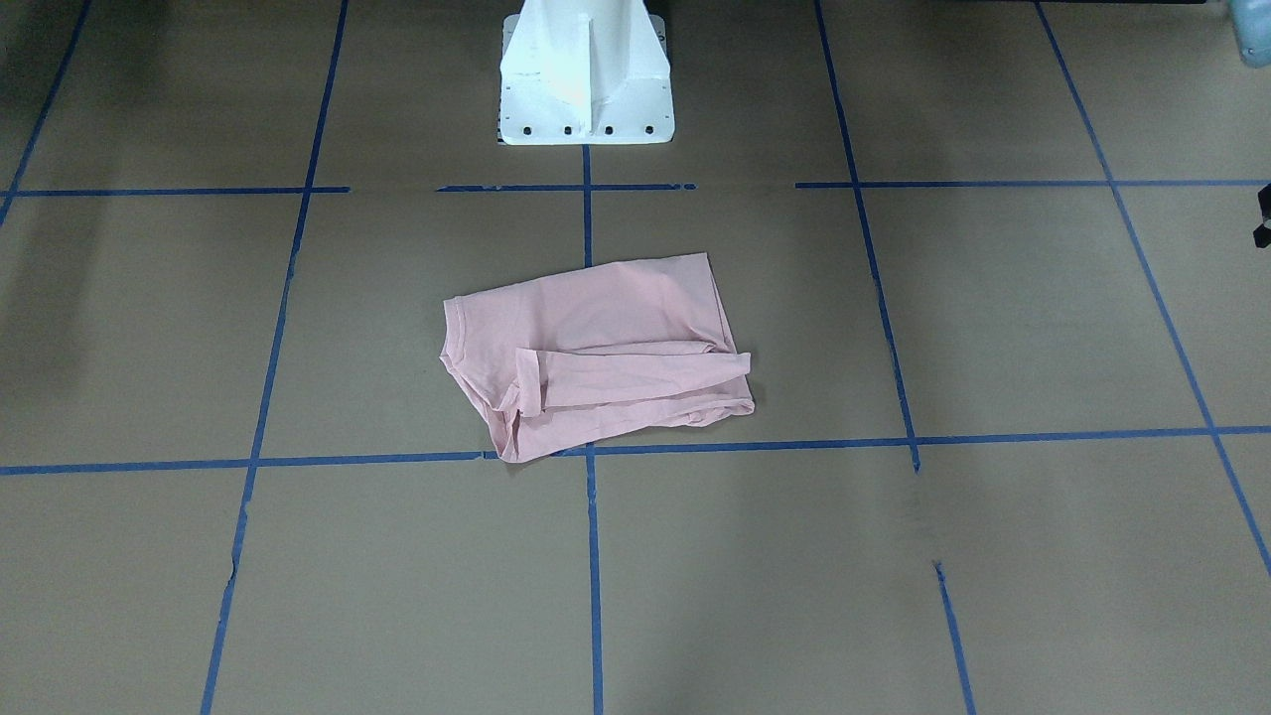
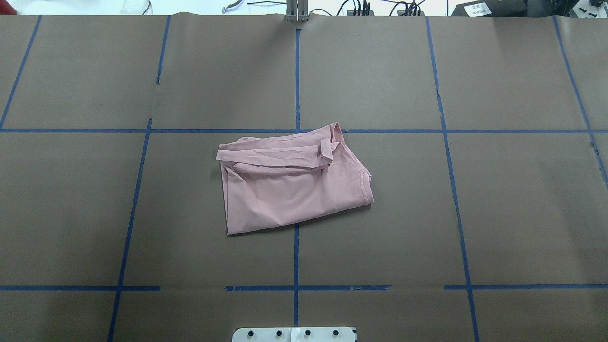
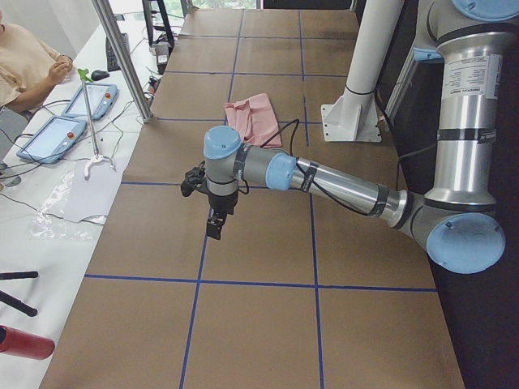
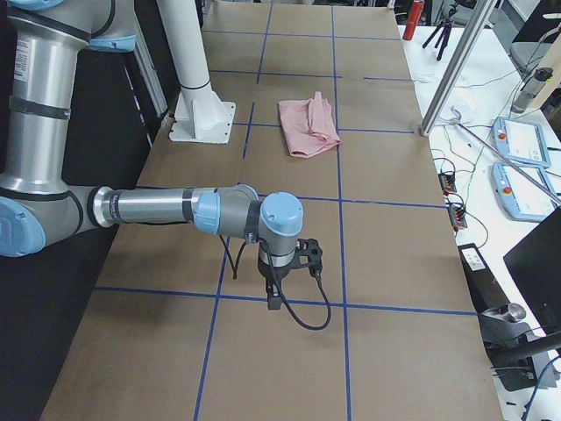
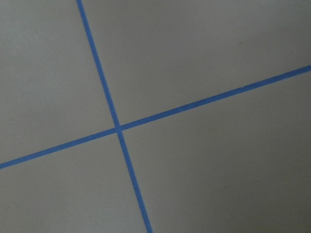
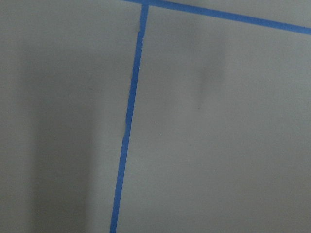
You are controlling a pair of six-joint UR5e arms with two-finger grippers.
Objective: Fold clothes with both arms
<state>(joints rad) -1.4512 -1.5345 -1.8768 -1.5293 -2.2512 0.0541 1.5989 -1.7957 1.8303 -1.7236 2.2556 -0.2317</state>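
The light pink T-shirt [image 1: 606, 328] lies folded in a rough rectangle at the middle of the brown table, a sleeve folded across it; its print is hidden. It also shows in the overhead view [image 2: 294, 194] and both side views [image 3: 253, 120] [image 4: 307, 125]. My left gripper [image 3: 215, 227] hangs over bare table far from the shirt, near the table's left end. My right gripper [image 4: 274, 298] hangs over bare table near the right end. Neither holds cloth; I cannot tell whether they are open or shut. The wrist views show only table and blue tape.
The white pedestal [image 1: 586, 89] stands at the robot's side of the table behind the shirt. Blue tape lines [image 2: 297, 71] grid the table. Tablets [image 3: 77, 105], cables and a person sit beyond the far long edge.
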